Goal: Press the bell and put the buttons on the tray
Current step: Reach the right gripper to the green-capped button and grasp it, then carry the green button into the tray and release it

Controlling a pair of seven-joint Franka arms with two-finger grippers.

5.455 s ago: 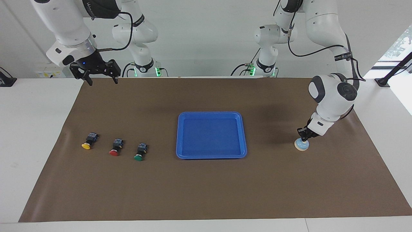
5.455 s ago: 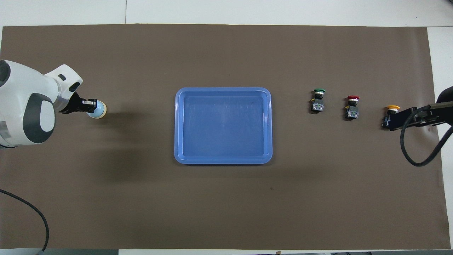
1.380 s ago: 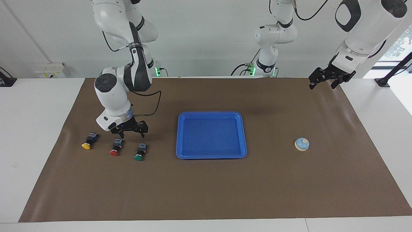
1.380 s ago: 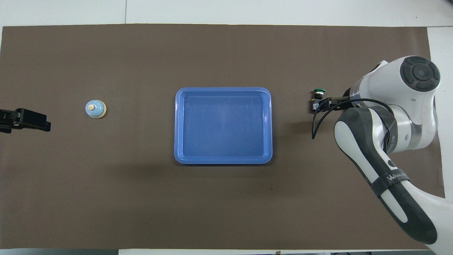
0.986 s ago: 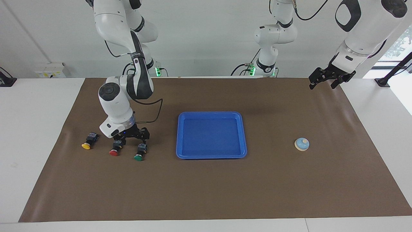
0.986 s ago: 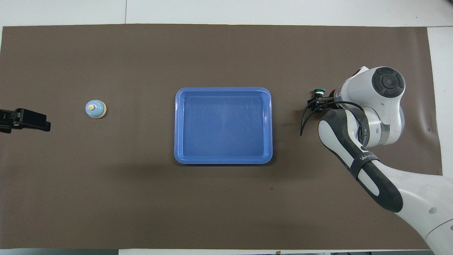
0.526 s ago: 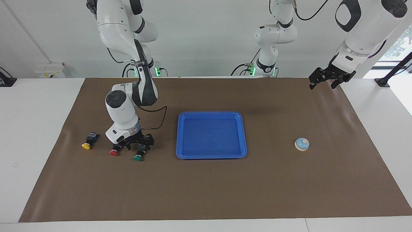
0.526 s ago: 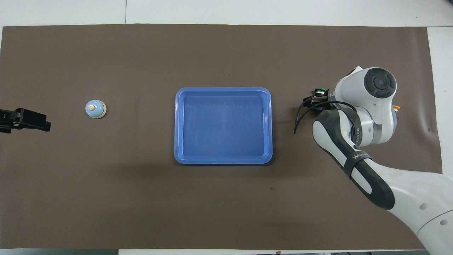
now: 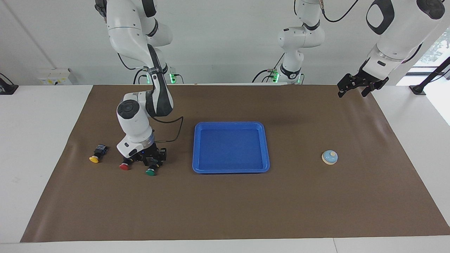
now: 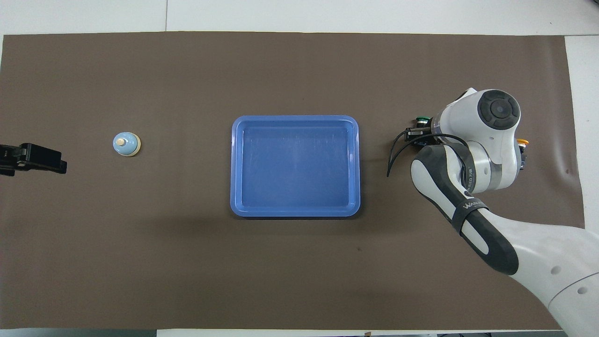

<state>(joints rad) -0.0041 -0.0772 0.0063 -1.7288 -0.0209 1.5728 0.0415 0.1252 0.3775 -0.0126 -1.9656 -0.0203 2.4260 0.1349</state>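
— While the right hand [image 9: 153,161] sits low over the green button [image 9: 151,172], what could go wrong?
— Whether it pinches anything, I cannot tell. An off-centre grab could tip that button or knock the red button [image 9: 124,166] just beside it.
— And the tray [image 9: 196,147]?
— Nothing in it. The yellow button [image 9: 94,159] lies on the table too. The bell [image 9: 329,157] sits toward the left arm's end, where the left hand [image 9: 352,90] waits, spread

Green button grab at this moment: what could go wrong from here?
The right end effector is down at the green button, with the red button close beside it; a finger could nudge the red one. The button lies on its side, so it might roll or slip. The tray rim could catch it if carried low.
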